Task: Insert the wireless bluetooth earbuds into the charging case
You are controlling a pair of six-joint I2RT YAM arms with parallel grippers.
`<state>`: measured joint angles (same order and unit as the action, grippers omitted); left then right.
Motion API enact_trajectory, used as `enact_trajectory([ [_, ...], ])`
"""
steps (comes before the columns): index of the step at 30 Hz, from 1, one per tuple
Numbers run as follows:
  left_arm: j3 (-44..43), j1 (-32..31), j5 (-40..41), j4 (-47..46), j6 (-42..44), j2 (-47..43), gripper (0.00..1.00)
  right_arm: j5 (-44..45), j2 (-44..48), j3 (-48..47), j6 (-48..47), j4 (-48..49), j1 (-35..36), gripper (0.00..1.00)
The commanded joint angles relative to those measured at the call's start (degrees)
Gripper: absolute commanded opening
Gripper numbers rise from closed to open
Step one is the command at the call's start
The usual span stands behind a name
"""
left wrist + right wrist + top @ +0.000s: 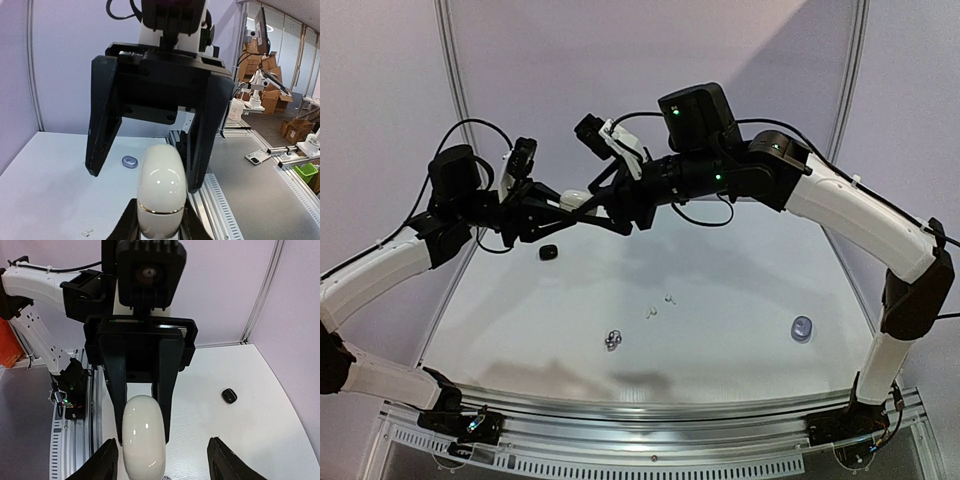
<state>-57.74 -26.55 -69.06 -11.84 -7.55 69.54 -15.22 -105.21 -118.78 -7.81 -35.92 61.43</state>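
A white pebble-shaped charging case (160,187) is held in mid-air, lid closed, with my left gripper (160,222) shut on its lower end. My right gripper (162,460) faces it and stands open, one finger on either side of the case (144,440) without gripping it. In the top view both grippers meet high over the back left of the table, around the case (576,199). Two white earbuds (660,304) and a small cluster of silvery earbuds (613,341) lie on the table's middle. Any black earbuds are out of view.
A black case (549,252) sits on the table at the back left, also seen in the right wrist view (229,396). A grey-blue case (802,328) lies at the right. The metal rail (650,415) runs along the near edge.
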Motion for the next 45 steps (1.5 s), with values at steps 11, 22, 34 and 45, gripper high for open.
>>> enact_trajectory([
  [11, -1.3, -0.6, -3.0, 10.4, 19.7, -0.6, 0.00, 3.7, -0.2, 0.2, 3.6, 1.7, -1.7, 0.49],
  [22, -2.1, -0.9, -0.8, 18.2, 30.5, -1.0, 0.00, 3.5, -0.2, 0.2, 4.6, 2.4, -2.3, 0.48],
  [34, 0.3, -0.7, -0.1, 8.3, 19.4, -2.2, 0.00, 2.4, -1.4, 0.4, 4.4, 0.7, -2.7, 0.46],
  [45, 6.2, 0.0, 4.3, -4.9, -1.2, -2.6, 0.00, -5.6, -0.4, 0.3, 10.1, 7.9, -4.6, 0.60],
])
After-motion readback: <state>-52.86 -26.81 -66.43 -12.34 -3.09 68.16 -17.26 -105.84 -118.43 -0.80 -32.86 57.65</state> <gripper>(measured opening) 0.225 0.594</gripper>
